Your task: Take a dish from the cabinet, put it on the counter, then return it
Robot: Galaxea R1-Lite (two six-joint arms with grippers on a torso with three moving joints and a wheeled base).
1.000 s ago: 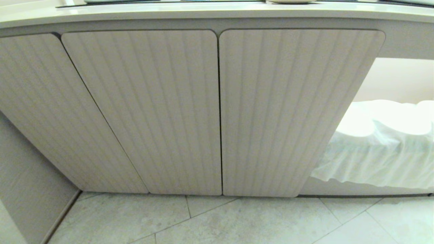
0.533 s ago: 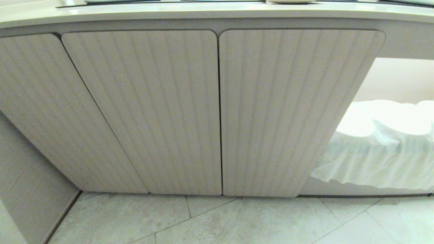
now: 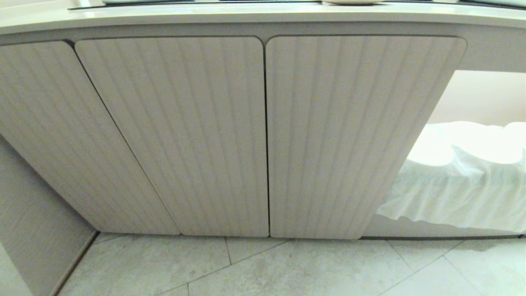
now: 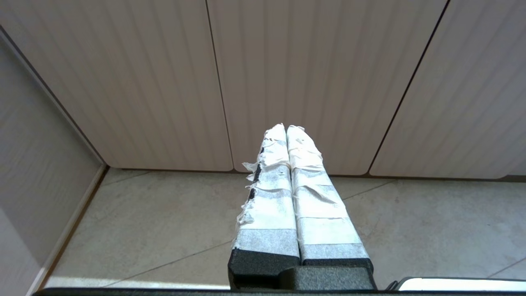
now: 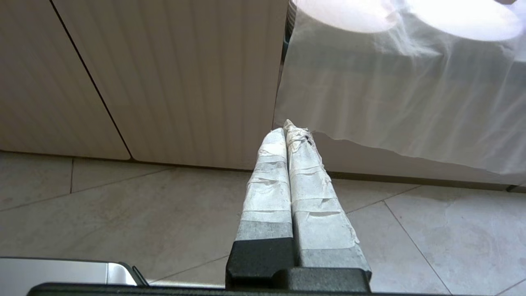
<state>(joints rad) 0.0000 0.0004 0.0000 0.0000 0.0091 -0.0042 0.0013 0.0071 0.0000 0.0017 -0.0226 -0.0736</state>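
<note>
Three beige, vertically ribbed doors with rounded corners close the front of the low cabinet (image 3: 263, 135) in the head view, all of them shut, so nothing of its inside can be seen. One cream countertop (image 3: 246, 16) with a rounded front edge runs along the top of that view, and only a thin strip of it shows. On that strip, cut off by the frame, is one pale, shallow round rim (image 3: 352, 1); too little of it shows to tell whether it is the lavender dish. To the right of the doors is one open bay holding a draped, translucent white cloth (image 3: 456, 185) over rounded shapes that cannot be made out. Grey stone-look floor tiles (image 3: 287, 267) lie below.

Two grippers appear, each only in its own wrist view, neither in the head view. The left gripper (image 4: 286, 128) has its two white-taped fingers (image 4: 269, 189) pressed together, holding nothing, and points towards the foot of the doors above the tiles. The right gripper (image 5: 284, 128) likewise has both taped fingers (image 5: 267, 185) closed against each other, empty, aimed at where the rightmost door's edge meets the hanging cloth.
</note>
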